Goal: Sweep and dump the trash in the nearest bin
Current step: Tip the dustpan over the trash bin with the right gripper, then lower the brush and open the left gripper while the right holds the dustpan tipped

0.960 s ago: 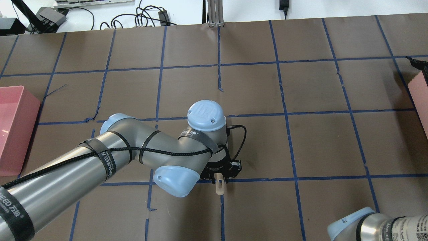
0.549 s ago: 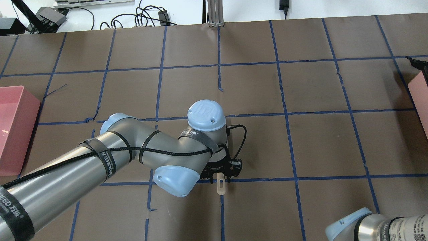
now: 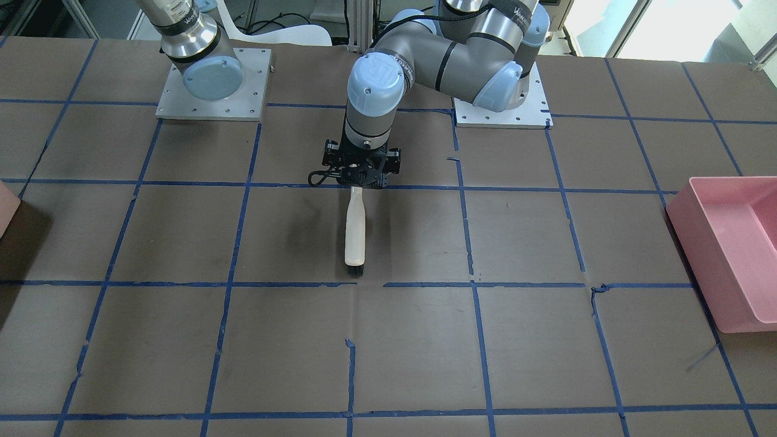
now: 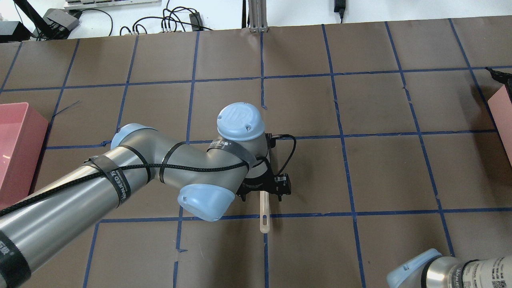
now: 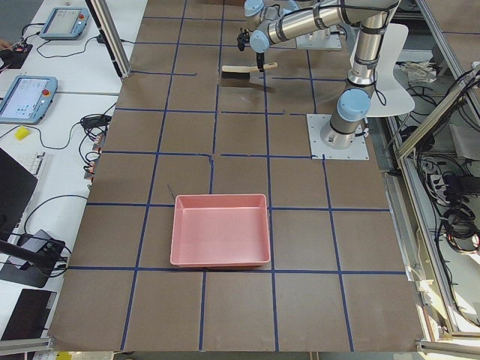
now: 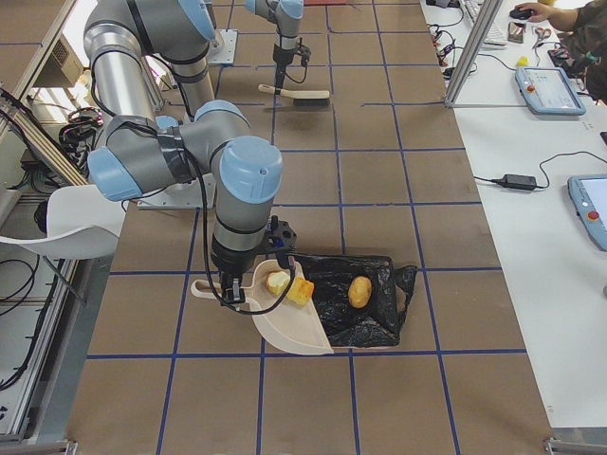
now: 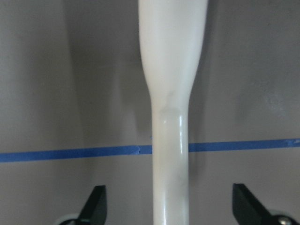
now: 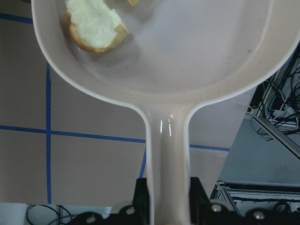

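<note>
- Brown-papered bench (image 3: 182, 243) with a blue tape grid; the peach bin (image 4: 503, 114) just peeks in at one edge.
- The left tool (image 3: 359, 177) hangs over the brush (image 3: 354, 230) handle, fingers spread either side of it.
- The right tool (image 8: 166, 201) is pinching the dustpan (image 6: 294, 332) handle.
- A whitish chunk and an orange chunk (image 6: 300, 290) sit in the pan; the potato lump (image 6: 359, 292) lies on the black bag (image 6: 379, 322) beside it.

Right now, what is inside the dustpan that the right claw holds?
In the dustpan lie two torn pieces: a whitish chunk and an orange chunk, side by side. The potato-shaped lump is outside, on the black bag. The right claw covers the pan's handle end.
</note>
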### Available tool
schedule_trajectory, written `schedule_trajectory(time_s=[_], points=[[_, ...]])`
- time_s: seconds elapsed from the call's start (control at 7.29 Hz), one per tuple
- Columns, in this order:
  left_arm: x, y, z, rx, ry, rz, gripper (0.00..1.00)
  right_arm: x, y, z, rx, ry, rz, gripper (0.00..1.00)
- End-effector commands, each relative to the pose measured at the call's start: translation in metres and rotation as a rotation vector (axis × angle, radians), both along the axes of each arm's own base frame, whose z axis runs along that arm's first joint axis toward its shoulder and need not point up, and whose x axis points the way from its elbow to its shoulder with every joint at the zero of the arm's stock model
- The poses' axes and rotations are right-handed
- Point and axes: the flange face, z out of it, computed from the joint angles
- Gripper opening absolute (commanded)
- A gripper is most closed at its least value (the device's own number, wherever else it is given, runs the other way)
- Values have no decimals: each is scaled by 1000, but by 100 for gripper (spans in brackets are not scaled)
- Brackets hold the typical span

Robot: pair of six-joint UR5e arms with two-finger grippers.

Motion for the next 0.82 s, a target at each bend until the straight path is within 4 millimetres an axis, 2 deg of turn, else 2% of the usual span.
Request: schedule_trajectory(time_s=[0.0, 0.27, 0.41, 0.55, 0.69], points=[[53, -59, 49, 28, 24, -43, 100, -6, -23, 4, -7, 92, 128, 10], [85, -108, 113, 23, 46, -80, 100, 0, -36, 3, 22, 99, 200, 10], [111, -129, 140, 40, 42, -32, 100, -1, -37, 2, 38, 102, 217, 10], [126, -141, 171, 11, 50, -23, 100, 0, -40, 3, 40, 110, 232, 10], [134, -141, 198, 4, 53, -21, 100, 1, -46, 6, 61, 131, 301, 10]])
